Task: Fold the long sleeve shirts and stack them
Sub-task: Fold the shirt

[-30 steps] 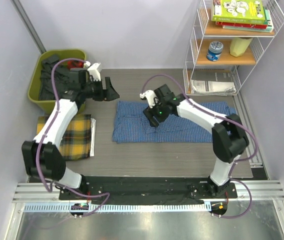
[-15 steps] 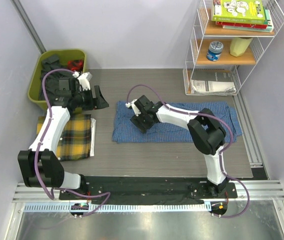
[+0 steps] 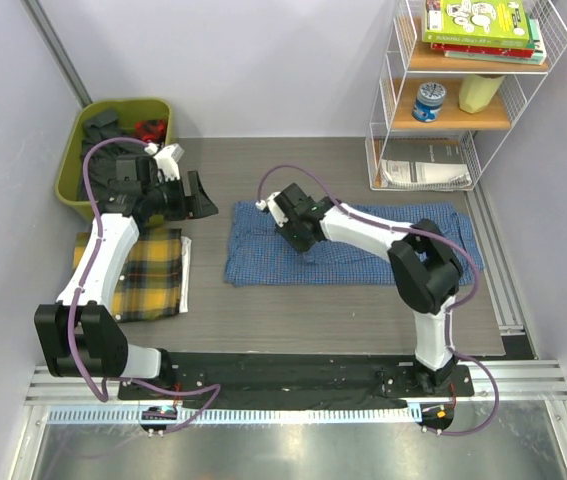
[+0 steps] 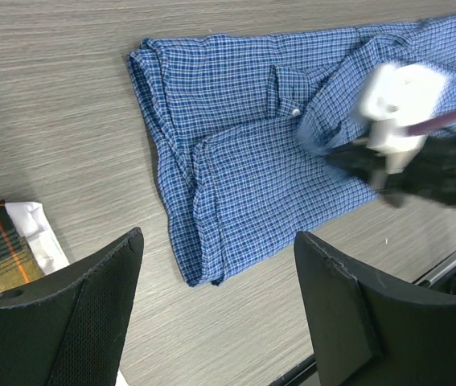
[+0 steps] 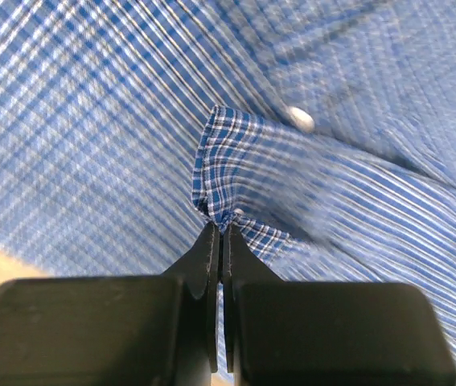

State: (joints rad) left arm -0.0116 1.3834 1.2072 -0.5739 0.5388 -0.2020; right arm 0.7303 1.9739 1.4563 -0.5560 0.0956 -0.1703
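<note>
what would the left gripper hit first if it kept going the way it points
Probably the blue shirt, at the folded end nearest the left gripper; depth is unclear, so possibly the table first.

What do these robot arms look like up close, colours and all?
The left arm and right arm are smooth white tubes linked by chunky black joints. A loose purple cable loops along each. The left pincer is black, with broad flat fingers, finely textured inside; the right pincer is black too, on a blocky body.
</note>
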